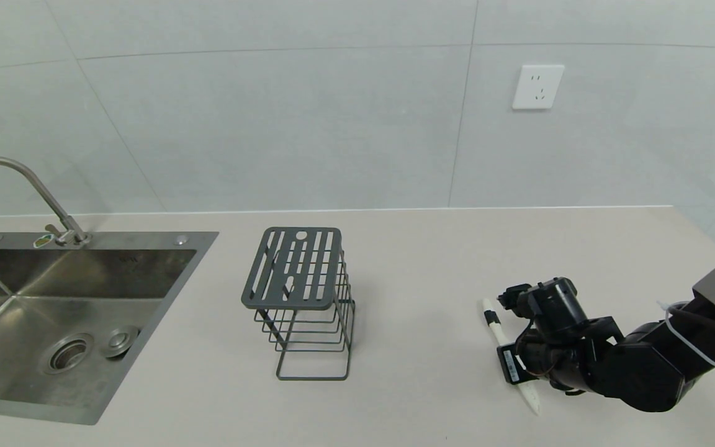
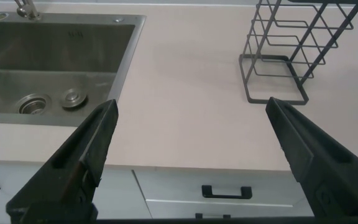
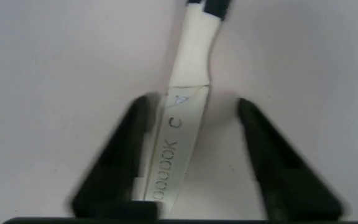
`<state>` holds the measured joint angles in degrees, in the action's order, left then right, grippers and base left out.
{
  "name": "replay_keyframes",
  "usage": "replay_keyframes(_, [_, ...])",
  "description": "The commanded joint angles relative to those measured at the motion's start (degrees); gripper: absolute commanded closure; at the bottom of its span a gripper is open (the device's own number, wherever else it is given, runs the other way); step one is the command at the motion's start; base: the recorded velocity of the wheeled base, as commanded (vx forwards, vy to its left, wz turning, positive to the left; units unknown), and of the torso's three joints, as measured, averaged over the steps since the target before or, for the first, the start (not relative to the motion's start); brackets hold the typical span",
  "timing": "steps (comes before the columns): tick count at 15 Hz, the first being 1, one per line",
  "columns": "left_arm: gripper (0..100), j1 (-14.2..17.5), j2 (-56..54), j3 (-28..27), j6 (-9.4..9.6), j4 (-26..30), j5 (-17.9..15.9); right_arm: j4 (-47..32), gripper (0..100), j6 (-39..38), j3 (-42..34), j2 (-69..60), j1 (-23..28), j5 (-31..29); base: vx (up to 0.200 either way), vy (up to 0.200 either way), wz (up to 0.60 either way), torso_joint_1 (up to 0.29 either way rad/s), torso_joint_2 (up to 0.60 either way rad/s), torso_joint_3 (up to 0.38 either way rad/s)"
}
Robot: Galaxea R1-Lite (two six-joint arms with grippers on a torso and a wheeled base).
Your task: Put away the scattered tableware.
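A white knife (image 1: 494, 321) with a black band on its handle lies flat on the pale counter (image 1: 432, 261) at the right. My right gripper (image 1: 519, 366) is down over it. In the right wrist view its fingers (image 3: 129, 143) straddle the knife (image 3: 191, 74), open, with a gap still showing on one side. A dark wire knife rack (image 1: 298, 292) with a slotted top stands at mid-counter, left of the knife. My left gripper (image 2: 191, 107) hangs open and empty near the counter's front edge, between the sink (image 2: 48, 56) and the rack (image 2: 291, 56).
A steel sink (image 1: 53, 292) with a curved faucet (image 1: 22, 180) takes up the left end. A wall socket (image 1: 537, 87) sits on the tiled wall behind. Bare counter lies between rack and knife. A drawer handle (image 2: 226, 191) shows below the front edge.
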<state>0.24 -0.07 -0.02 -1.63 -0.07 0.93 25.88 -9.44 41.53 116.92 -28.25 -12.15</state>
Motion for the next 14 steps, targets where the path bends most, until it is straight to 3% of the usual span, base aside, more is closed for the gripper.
replay_keyframes(1, [0, 0.0, 0.1, 0.0, -0.04, -0.1, 0.0, -0.5, 100, 0.0, -0.6, 1.6, 0.8, 0.1, 0.000, 0.000, 0.00, 0.000, 0.00, 0.000])
replay_keyframes(10, [0, 0.0, 0.1, 0.0, 0.67, -0.2, -0.5, 3.8, 100, 3.4, -1.0, -10.2, -1.8, 0.1, 0.000, 0.000, 0.00, 0.000, 0.00, 0.000])
replay_keyframes(12, [0, 0.0, 0.1, 0.0, 1.72, -1.9, -1.2, 3.8, 100, 3.6, -2.1, -14.4, -3.0, 0.2, 0.000, 0.000, 0.00, 0.000, 0.00, 0.000])
replay_keyframes(14, [0, 0.0, 0.1, 0.0, 1.72, -8.2, -3.7, 3.9, 100, 3.6, -4.5, -18.9, -3.8, 1.3, 0.000, 0.000, 0.00, 0.000, 0.00, 0.000])
